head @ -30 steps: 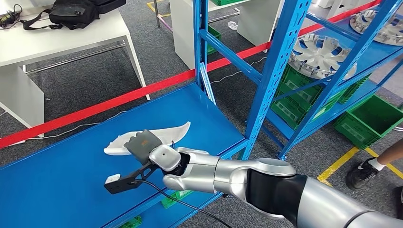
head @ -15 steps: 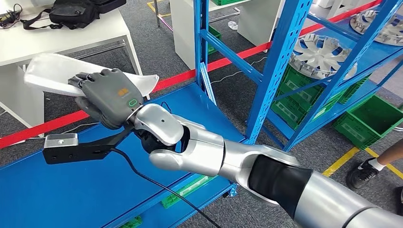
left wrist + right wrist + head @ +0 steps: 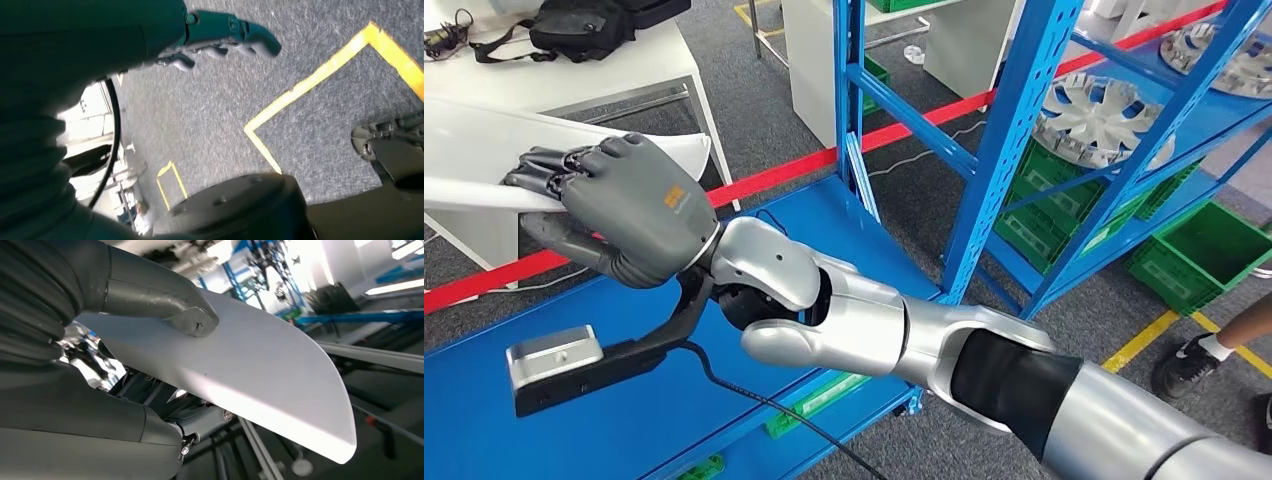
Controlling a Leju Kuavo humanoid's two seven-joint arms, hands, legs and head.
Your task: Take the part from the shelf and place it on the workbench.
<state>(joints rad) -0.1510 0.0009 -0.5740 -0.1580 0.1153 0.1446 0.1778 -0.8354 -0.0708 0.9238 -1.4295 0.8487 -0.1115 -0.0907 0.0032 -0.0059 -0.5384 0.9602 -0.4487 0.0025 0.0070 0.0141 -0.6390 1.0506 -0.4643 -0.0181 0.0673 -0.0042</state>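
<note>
My right hand [image 3: 619, 212] grips the white part [image 3: 479, 150], a long curved white panel, and holds it in the air above the left end of the blue shelf deck [image 3: 824, 225]. The panel runs from the picture's left edge to a tip over the red barrier tape. In the right wrist view the grey thumb [image 3: 165, 300] presses on the part's [image 3: 265, 370] smooth face. The white workbench [image 3: 584, 70] stands behind the shelf at the upper left. My left hand [image 3: 225, 32] hangs over grey carpet with its fingers loosely bent and nothing in them.
Blue shelf uprights [image 3: 1014, 140] stand behind the arm. Silver hubcaps [image 3: 1094, 115] lie on a shelf at the right, with green crates [image 3: 1214, 245] below. A black bag [image 3: 574, 25] sits on the workbench. A person's shoe [image 3: 1189, 365] is at the lower right.
My right hand has lifted the white part off the blue shelf deck and carried it up and to the left, closer to the camera.
</note>
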